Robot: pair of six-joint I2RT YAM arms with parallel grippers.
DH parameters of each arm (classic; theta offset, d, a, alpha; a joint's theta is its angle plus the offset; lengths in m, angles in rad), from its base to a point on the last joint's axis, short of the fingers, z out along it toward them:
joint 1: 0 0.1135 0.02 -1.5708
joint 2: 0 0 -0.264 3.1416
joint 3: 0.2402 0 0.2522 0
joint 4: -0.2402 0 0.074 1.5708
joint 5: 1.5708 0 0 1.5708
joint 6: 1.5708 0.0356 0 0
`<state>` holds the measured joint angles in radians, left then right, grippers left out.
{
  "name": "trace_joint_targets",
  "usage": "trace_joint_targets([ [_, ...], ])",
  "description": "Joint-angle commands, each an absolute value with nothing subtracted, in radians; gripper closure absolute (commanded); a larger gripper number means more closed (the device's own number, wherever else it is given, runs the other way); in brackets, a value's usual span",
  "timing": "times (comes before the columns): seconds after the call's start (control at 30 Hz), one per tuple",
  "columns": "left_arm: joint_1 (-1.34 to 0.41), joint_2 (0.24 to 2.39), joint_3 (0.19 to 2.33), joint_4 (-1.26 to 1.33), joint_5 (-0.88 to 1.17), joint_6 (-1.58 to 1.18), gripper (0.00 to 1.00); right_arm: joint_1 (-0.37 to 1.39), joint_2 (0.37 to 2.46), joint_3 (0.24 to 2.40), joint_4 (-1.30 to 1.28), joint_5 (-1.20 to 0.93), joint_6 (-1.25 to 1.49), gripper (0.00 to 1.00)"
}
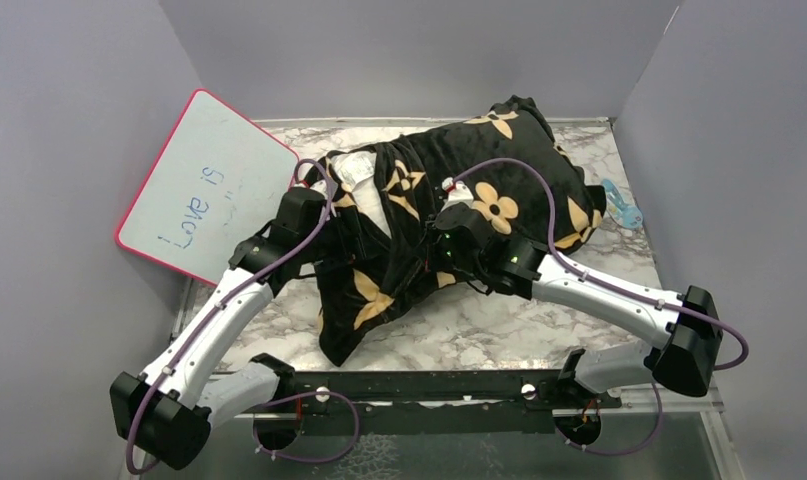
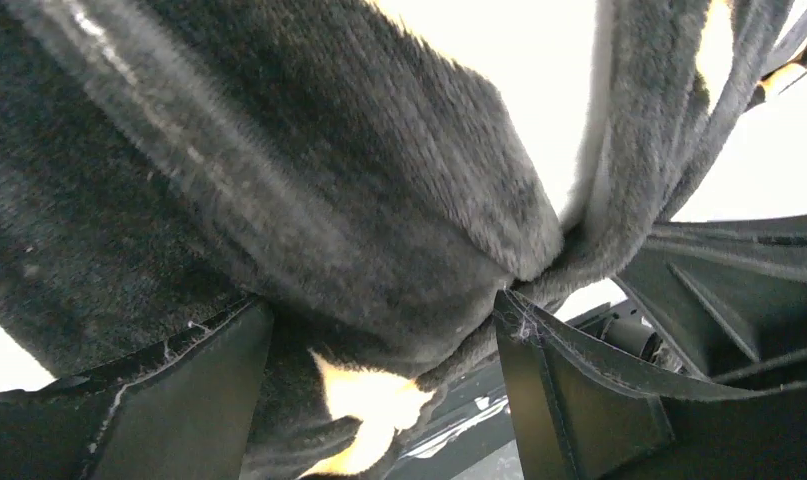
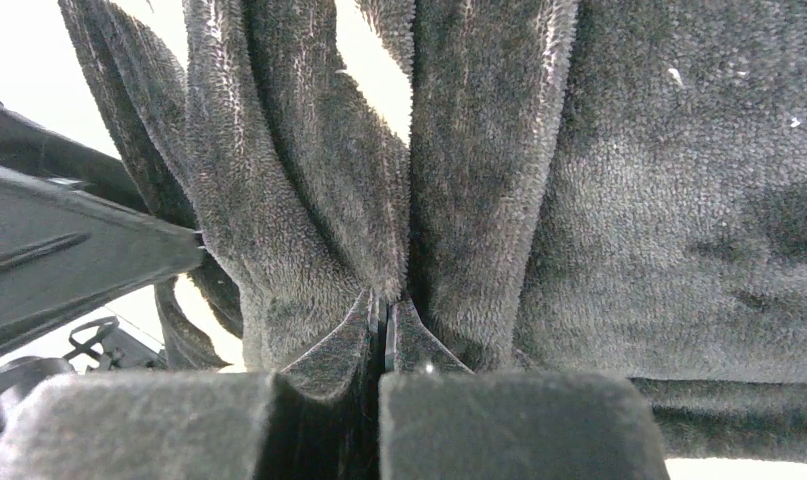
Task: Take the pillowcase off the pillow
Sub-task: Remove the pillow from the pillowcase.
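On the worktop (image 1: 479, 330) the black pillowcase (image 1: 499, 160) covers most of the pillow (image 1: 371, 205) (only a white bit peeks out at the left), so most of the job is left. The right tool (image 3: 384, 312) pinches a fold of cloth. The left tool (image 2: 379, 340) is spread wide around loose cloth. The far end of the pillow is hidden.

Boxed in by plain grey walls (image 1: 409, 50) at left, back and right. Floored with a white-and-grey marbled table (image 1: 499, 340), edged in front by a black rail (image 1: 429, 385). Leaning against the left wall, a pink-rimmed whiteboard (image 1: 204, 185) with blue handwriting. Near the right wall, a small light-blue object (image 1: 622, 205). Lit evenly.
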<state>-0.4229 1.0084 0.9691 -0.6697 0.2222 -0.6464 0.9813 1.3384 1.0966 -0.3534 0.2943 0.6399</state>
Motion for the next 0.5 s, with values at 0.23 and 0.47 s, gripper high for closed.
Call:
trace_joint_targets([
  [0.23,-0.525,1.029,0.926,-0.511,0.043,-0.770,0.91,0.971,1.267,1.060,-0.430,0.368,0.622,0.99],
  [0.47,-0.523,0.846,0.861,-0.758,-0.173,-0.771,1.00,0.700,1.207,1.024,-0.512,0.357,0.523,0.99],
])
